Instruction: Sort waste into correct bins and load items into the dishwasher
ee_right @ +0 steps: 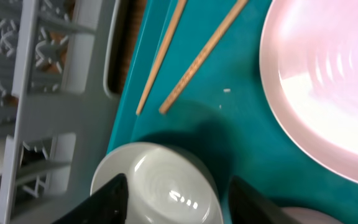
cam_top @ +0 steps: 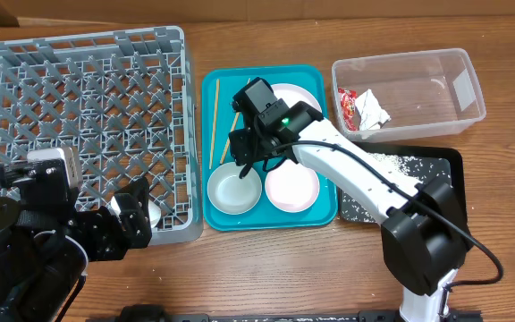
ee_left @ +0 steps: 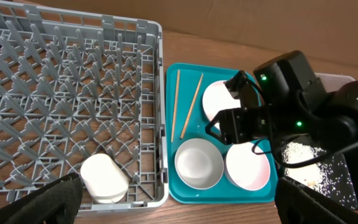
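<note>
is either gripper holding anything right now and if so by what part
Nothing is held. The right gripper is open above the grey bowl on the teal tray. The left gripper is open too.

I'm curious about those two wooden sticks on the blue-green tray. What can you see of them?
The chopsticks are two thin, pale wooden sticks lying flat on the teal tray near its left edge, beside the dish rack. They sit close together, splayed apart at the far ends, left of the large white plate. Nothing grips them.
</note>
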You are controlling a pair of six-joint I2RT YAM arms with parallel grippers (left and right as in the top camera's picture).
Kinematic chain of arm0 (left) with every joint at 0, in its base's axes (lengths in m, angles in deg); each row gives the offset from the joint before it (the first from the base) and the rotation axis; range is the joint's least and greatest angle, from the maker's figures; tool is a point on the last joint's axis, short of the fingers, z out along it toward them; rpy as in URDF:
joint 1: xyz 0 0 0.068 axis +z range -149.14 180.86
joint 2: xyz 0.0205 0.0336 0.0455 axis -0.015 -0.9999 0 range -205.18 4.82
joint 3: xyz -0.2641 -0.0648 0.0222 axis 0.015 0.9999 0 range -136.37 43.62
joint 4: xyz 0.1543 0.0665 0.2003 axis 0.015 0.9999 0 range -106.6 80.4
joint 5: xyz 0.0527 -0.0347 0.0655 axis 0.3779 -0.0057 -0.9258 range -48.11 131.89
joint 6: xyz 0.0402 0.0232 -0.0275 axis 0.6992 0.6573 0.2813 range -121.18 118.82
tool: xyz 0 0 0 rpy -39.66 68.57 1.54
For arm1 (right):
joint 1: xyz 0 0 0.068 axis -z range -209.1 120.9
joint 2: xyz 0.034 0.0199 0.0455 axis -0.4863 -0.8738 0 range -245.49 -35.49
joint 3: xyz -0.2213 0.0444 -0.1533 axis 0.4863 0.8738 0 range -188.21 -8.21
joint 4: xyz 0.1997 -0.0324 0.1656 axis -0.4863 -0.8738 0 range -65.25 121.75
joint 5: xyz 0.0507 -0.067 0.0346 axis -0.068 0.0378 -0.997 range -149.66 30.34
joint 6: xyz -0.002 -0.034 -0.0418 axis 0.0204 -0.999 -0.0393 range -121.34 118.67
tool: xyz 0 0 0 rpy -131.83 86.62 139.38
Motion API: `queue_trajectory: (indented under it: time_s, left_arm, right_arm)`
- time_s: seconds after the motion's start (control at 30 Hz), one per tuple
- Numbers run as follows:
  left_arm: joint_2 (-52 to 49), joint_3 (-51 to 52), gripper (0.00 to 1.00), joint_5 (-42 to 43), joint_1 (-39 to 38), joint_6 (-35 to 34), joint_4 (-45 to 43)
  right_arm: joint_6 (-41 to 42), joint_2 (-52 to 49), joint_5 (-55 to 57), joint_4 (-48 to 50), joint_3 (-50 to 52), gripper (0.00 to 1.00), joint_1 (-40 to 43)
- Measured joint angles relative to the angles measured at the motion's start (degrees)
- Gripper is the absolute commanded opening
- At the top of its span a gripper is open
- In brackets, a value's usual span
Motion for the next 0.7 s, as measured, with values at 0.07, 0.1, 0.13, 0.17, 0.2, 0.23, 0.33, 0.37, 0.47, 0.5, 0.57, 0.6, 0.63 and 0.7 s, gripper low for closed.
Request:
queue_trajectory:
  time_s: [0.07,0.1,0.13,0.17,0.2,0.23,0.33,0.37,0.47,0.5,0.57,0.6,0.63,0.7]
  left_arm:
    - [0.0,0.0,1.0,0.0,0.0,0.0,0.0]
    - [0.0,0.0,1.0,0.0,0.0,0.0,0.0]
    - [0.0,0.0,1.0,0.0,0.0,0.0,0.0]
    - [0.0,0.0,1.0,0.0,0.0,0.0,0.0]
    - [0.0,0.0,1.0,0.0,0.0,0.0,0.0]
    - [0.0,0.0,1.0,0.0,0.0,0.0,0.0]
    - [0.0,0.0,1.0,0.0,0.0,0.0,0.0]
    - [0.0,0.0,1.0,0.0,0.0,0.0,0.0]
    - [0.0,0.0,1.0,0.0,0.0,0.0,0.0]
    - [0.0,0.0,1.0,0.0,0.0,0.0,0.0]
    - [0.0,0.0,1.0,0.0,0.0,0.0,0.0]
    - [0.0,0.0,1.0,0.0,0.0,0.0,0.0]
    - [0.0,0.0,1.0,0.0,0.0,0.0,0.0]
    - [0.0,0.0,1.0,0.0,0.0,0.0,0.0]
  right_arm:
    - [0.0,2.2,0.3,-1.1,0.1,0.61,0.0]
    - [-0.1,3.9,0.8,-1.6,0.2,0.63,0.0]
    - [0.0,6.4,1.6,-2.1,0.2,0.7,0.0]
    - [0.0,9.1,2.4,-2.7,0.2,0.85,0.0]
    - [-0.2,11.5,3.0,-3.0,0.2,1.0,0.0]
    - [-0.1,14.8,3.8,-3.8,0.2,1.0,0.0]
    - [-0.2,24.6,5.6,-6.4,-0.2,1.0,0.1]
    - [-0.2,26.5,5.9,-7.8,-0.3,1.0,0.1]
    - [-1.4,31.3,9.9,-15.5,-0.6,1.0,0.0]
    - [-1.5,32.2,11.6,-18.2,-0.6,1.0,0.1]
    - [-1.5,33.3,14.3,-21.4,-0.5,1.0,0.7]
    - [-1.4,33.9,15.3,-22.4,-0.5,1.0,1.4]
    - [-1.4,34.5,15.9,-23.0,-0.5,1.0,2.2]
    - [-1.9,37.1,17.5,-24.2,-0.4,1.0,5.9]
